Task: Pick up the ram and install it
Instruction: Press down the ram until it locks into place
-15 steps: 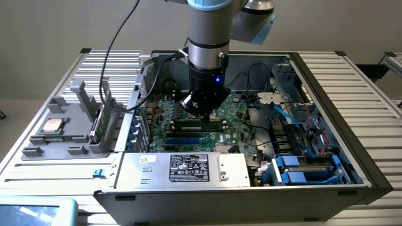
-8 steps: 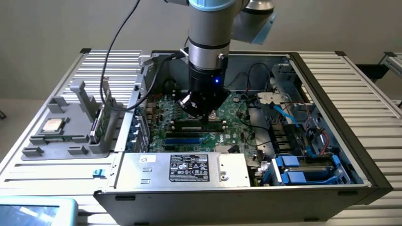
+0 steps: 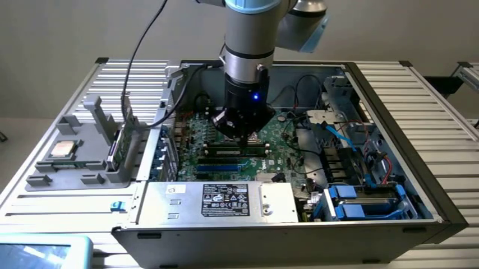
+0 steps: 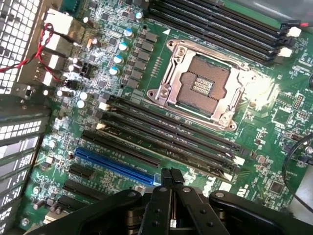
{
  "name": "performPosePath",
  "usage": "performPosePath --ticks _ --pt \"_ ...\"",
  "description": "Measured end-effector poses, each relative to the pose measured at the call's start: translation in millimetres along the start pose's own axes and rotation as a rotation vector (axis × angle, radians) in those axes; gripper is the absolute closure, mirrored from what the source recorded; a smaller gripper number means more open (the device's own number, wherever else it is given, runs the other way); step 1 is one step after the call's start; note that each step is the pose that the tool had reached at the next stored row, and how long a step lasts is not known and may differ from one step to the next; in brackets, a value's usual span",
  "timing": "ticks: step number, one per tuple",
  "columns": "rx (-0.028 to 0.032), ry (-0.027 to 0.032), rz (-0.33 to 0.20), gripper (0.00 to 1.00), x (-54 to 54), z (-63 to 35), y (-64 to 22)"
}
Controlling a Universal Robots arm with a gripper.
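Observation:
My gripper (image 3: 245, 140) hangs low over the green motherboard (image 3: 288, 148) inside the open computer case. Its black fingers (image 4: 164, 182) are pressed together with nothing between them, just above the bank of long dark memory slots (image 4: 166, 132) beside the empty silver processor socket (image 4: 203, 83). A thin greenish edge runs along one of those slots (image 4: 161, 147); it may be the ram seated edge-on, but I cannot tell for sure. A second bank of memory slots (image 4: 220, 24) lies on the far side of the socket.
A blue expansion slot (image 4: 117, 164) lies beside the memory slots. The power supply box (image 3: 217, 200) and blue drive bays (image 3: 363, 204) line the case front. On the exterior view's left, a grey fixture (image 3: 71, 168) holds a square silver chip (image 3: 62, 148) and an upright card (image 3: 116, 148). Loose cables (image 3: 314, 120) cross the board.

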State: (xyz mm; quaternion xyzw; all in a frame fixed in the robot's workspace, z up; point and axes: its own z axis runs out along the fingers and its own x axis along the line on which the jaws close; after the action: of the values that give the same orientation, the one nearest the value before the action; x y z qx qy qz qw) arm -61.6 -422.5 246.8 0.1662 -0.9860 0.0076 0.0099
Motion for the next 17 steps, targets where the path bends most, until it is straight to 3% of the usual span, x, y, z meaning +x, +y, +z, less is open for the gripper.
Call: performPosePath --ticks 17 --pt "-0.0062 0.0032 0.276 0.91 0.0 0.0 0.0"
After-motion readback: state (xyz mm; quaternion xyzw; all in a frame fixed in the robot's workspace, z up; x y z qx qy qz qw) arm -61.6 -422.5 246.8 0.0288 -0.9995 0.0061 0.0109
